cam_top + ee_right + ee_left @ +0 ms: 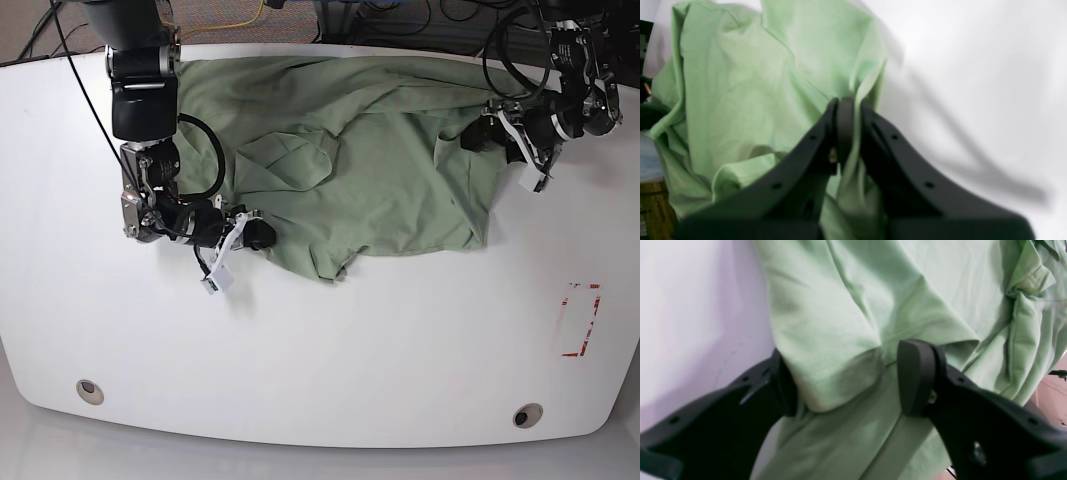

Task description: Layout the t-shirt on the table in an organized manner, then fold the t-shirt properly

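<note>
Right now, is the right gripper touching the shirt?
Touching. In the right wrist view the right gripper has its jaws shut on a fold of the shirt, and the green fabric runs down between them.

The t-shirt (pixel 370 170) is a soft light green all over, with no pattern. The table (pixel 330 360) is shiny white. It has 2 grey round holes (pixel 90 390) and a red tape mark (pixel 580 320). Both hands (pixel 846 383) (pixel 845 110) are black.
</note>
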Action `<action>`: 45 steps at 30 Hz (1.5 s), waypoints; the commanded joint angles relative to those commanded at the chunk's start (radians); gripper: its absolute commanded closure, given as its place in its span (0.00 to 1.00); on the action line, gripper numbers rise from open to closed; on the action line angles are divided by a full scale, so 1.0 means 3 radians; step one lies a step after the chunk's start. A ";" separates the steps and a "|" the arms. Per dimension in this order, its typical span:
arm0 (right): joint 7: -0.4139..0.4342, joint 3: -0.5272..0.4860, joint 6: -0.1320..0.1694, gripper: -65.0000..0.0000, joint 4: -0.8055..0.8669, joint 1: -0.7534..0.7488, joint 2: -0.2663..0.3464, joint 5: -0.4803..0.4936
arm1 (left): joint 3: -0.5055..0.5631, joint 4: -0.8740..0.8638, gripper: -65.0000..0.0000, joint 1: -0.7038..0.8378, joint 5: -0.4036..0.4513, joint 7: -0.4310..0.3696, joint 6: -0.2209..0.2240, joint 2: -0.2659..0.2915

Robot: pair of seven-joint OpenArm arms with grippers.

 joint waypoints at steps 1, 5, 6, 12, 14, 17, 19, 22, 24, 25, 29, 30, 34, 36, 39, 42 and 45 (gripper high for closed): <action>0.0000 0.0000 0.0000 0.96 0.0000 0.0000 0.0000 0.0000 | -0.0005 0.0000 0.42 -0.0005 0.0000 0.0000 0.0000 -0.0005; 0.0000 0.0000 0.0000 0.96 0.0000 0.0000 0.0000 0.0000 | -0.0123 0.0000 0.42 -0.0005 0.0000 0.0005 0.0000 -0.0005; 0.0000 0.0000 0.0000 0.96 0.0000 0.0000 0.0000 0.0000 | -0.0138 0.0000 0.42 -0.0005 0.0000 0.0005 0.0000 -0.0005; 0.0000 0.0000 0.0000 0.96 0.0000 0.0000 0.0000 0.0000 | -0.0159 0.0000 0.42 -0.0010 0.0000 0.0005 0.0000 -0.0010; 0.0000 0.0000 0.0000 0.96 -0.0005 0.0000 0.0000 0.0000 | -0.0159 0.0005 0.42 -0.0010 0.0000 0.0005 0.0000 -0.0010; 0.0000 0.0000 0.0000 0.96 -0.0005 0.0000 0.0000 0.0000 | -0.0159 0.0087 0.42 -0.0010 0.0000 0.0005 0.0000 -0.0010; 0.0005 0.0000 0.0000 0.96 -0.0005 0.0000 0.0000 0.0000 | -0.0153 0.0148 0.42 -0.0005 0.0000 0.0005 0.0000 -0.0010; 0.0005 0.0000 0.0000 0.96 -0.0005 0.0000 -0.0005 0.0000 | -0.0143 0.0164 0.42 -0.0005 0.0000 0.0005 0.0000 -0.0005; 0.0005 0.0000 0.0000 0.96 -0.0005 0.0000 -0.0005 0.0000 | -0.0143 0.0148 0.42 -0.0005 0.0000 0.0005 0.0000 -0.0005; 0.0005 0.0000 0.0000 0.96 -0.0005 0.0000 -0.0005 0.0000 | -0.0138 0.0143 0.42 -0.0005 0.0000 0.0005 0.0000 -0.0005; 0.0005 0.0000 0.0000 0.96 -0.0005 0.0000 -0.0005 0.0000 | -0.0138 0.0133 0.42 -0.0005 0.0015 0.0005 0.0000 -0.0005; 0.0005 0.0000 0.0000 0.96 -0.0005 0.0000 -0.0005 0.0000 | -0.0138 0.0133 0.42 -0.0005 0.0015 0.0005 0.0000 -0.0005; 0.0005 0.0000 0.0000 0.96 -0.0005 0.0000 -0.0005 0.0000 | -0.0138 0.0133 0.42 -0.0005 0.0020 0.0005 0.0000 -0.0005; 0.0005 0.0000 0.0000 0.96 -0.0005 0.0000 -0.0005 0.0000 | -0.0138 0.0133 0.45 -0.0005 0.0020 0.0005 0.0000 -0.0005; 0.0005 0.0000 0.0000 0.96 -0.0005 0.0000 -0.0005 0.0000 | -0.0138 0.0128 0.65 -0.0010 0.0020 0.0005 0.0000 0.0000; 0.0005 0.0000 0.0000 0.96 -0.0005 0.0000 -0.0005 0.0000 | -0.0133 0.0128 0.79 -0.0010 0.0020 0.0005 0.0000 0.0000; 0.0005 0.0000 0.0000 0.96 -0.0005 0.0000 -0.0005 0.0000 | -0.0107 0.0128 0.83 -0.0010 0.0020 0.0005 0.0000 0.0000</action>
